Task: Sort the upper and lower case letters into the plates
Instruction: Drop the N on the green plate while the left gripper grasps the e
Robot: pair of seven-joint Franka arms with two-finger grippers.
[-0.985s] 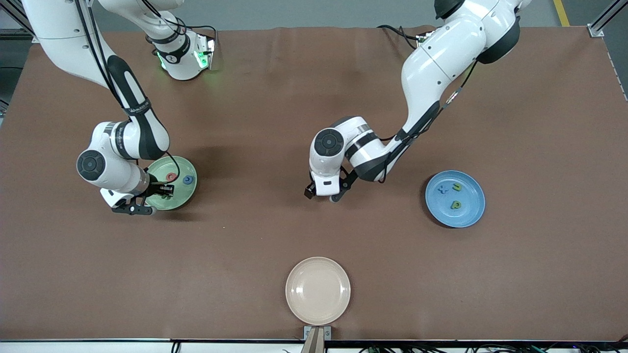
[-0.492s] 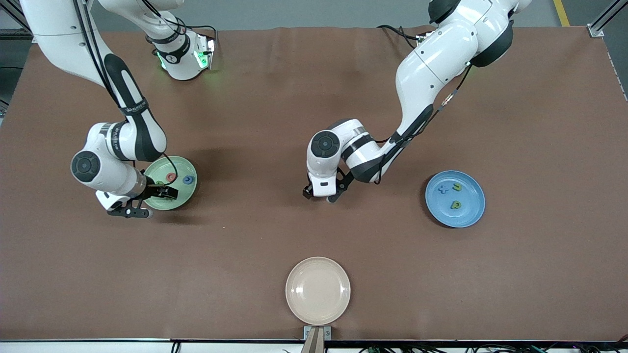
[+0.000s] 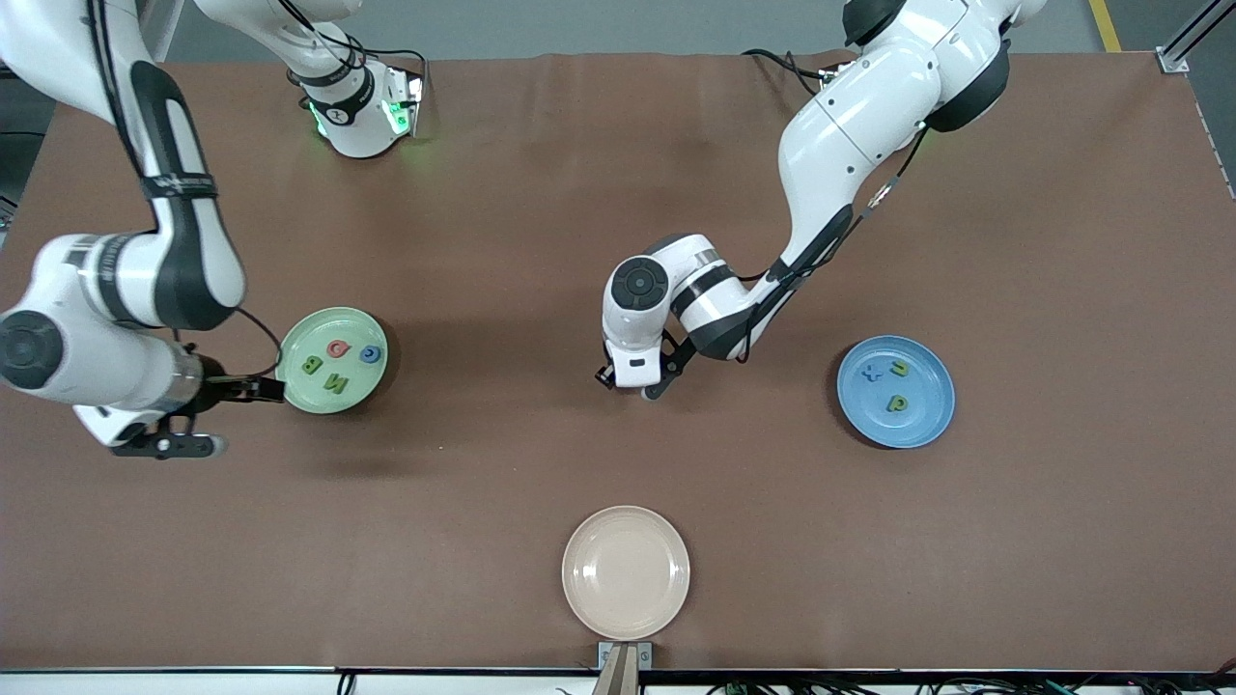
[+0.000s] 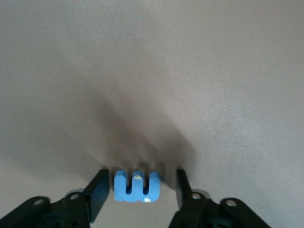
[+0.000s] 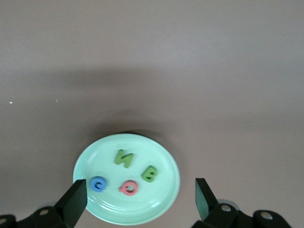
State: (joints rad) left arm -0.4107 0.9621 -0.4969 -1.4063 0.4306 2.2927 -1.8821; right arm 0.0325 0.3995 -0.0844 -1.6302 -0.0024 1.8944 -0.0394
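1. The right gripper had pulled away from the green plate and hung just beside its rim, toward the right arm's end of the table. Its fingers stood wide apart and empty in the right wrist view.
2. A second earlier that gripper had been low over the green plate. Now four letters lay in the plate: a green N, a green B, a red letter and a blue letter. This suggested the right arm had just finished a drop.
3. The left gripper was down at the middle of the table, its fingers partly closed on either side of a blue letter block. Small gaps showed on both sides, so the block was not yet gripped.
4. The left fingers had narrowed over the last second, which looked like a pick in progress.
5. The blue plate lay toward the left arm's end with three letters in it. The beige plate, nearest the front camera, held nothing.
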